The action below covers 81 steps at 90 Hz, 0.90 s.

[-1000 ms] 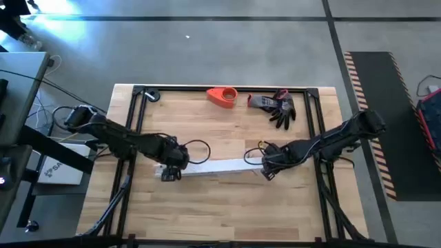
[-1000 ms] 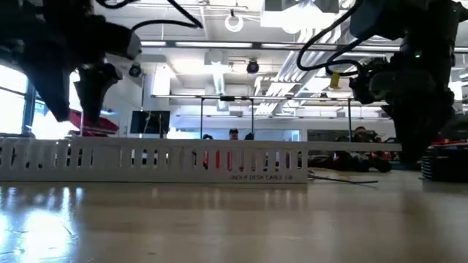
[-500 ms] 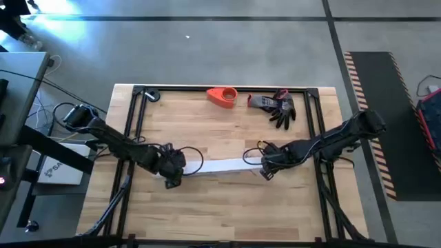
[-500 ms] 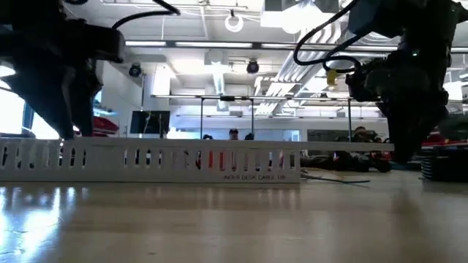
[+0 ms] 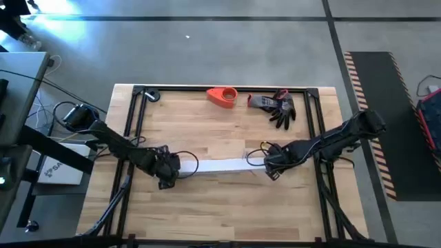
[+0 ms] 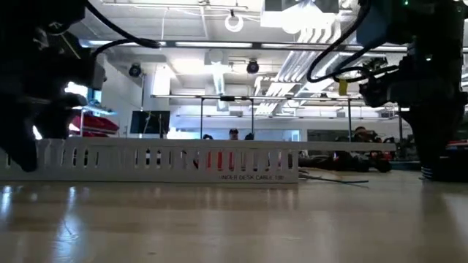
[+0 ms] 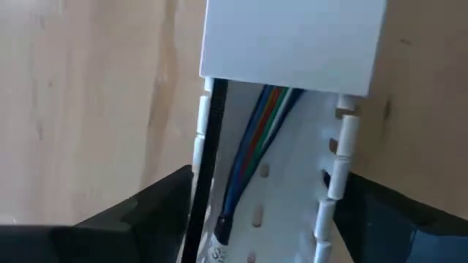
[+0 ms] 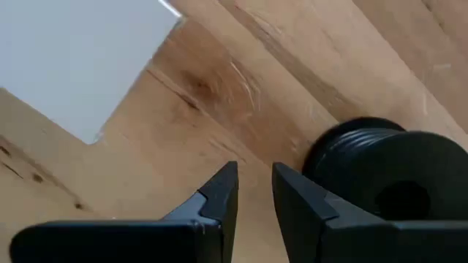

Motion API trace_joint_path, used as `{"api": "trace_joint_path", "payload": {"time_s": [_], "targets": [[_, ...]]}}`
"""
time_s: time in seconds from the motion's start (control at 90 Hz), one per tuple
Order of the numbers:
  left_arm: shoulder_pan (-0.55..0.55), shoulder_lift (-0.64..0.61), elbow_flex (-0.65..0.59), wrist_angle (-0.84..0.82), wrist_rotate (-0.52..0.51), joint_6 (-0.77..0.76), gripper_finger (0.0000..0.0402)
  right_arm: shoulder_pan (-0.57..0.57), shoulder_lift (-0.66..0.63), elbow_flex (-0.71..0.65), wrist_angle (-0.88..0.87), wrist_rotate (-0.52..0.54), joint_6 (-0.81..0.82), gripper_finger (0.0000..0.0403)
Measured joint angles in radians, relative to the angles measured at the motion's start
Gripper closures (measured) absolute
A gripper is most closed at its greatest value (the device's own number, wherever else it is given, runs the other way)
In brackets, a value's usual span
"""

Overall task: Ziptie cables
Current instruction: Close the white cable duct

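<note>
The left gripper (image 5: pixel 165 180) sat low at one end of the white slotted channel (image 5: pixel 220 165), its fingers (image 7: pixel 131 215) spread wide on either side of the channel's toothed walls. Between them, inside the channel, lay the cables (image 7: pixel 252 139), blue, red and green strands beside a black one, running under the flat white cover (image 7: pixel 292 44). The right gripper (image 5: pixel 271 173) hovered at the channel's other end, fingertips (image 8: pixel 223 191) almost pressed together, pinching nothing, with a black spool (image 8: pixel 391 172) just beyond them on the wooden table (image 5: pixel 227 213)
</note>
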State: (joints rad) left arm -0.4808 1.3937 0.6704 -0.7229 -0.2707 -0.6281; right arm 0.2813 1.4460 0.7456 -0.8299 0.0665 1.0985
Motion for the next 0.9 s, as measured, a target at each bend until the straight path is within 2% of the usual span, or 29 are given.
{"api": "trace_joint_path", "payload": {"time_s": [0.167,0.311,0.489,0.633,0.756,0.9], "targets": [[0.000,0.000,0.056,-0.045,0.055,0.023,0.0141,0.000,0.000,0.000,0.003,-0.017,0.000,0.0332],[0.002,0.000,0.076,-0.057,0.028,0.085,0.0137,0.000,0.000,0.000,0.019,-0.018,-0.005,0.0332],[0.012,0.015,0.007,0.041,0.069,0.069,0.0136,0.000,0.000,0.000,0.023,-0.010,0.009,0.0332],[0.004,0.022,-0.034,0.093,0.052,0.036,0.0137,-0.010,0.000,-0.001,0.033,0.001,0.035,0.0332],[0.001,0.021,-0.050,0.115,0.043,0.050,0.0159,-0.027,0.000,-0.001,0.050,0.013,0.038,0.0332],[0.005,0.024,-0.051,0.125,0.017,0.095,0.0196,-0.067,0.001,-0.002,0.190,0.026,0.028,0.0332]]}}
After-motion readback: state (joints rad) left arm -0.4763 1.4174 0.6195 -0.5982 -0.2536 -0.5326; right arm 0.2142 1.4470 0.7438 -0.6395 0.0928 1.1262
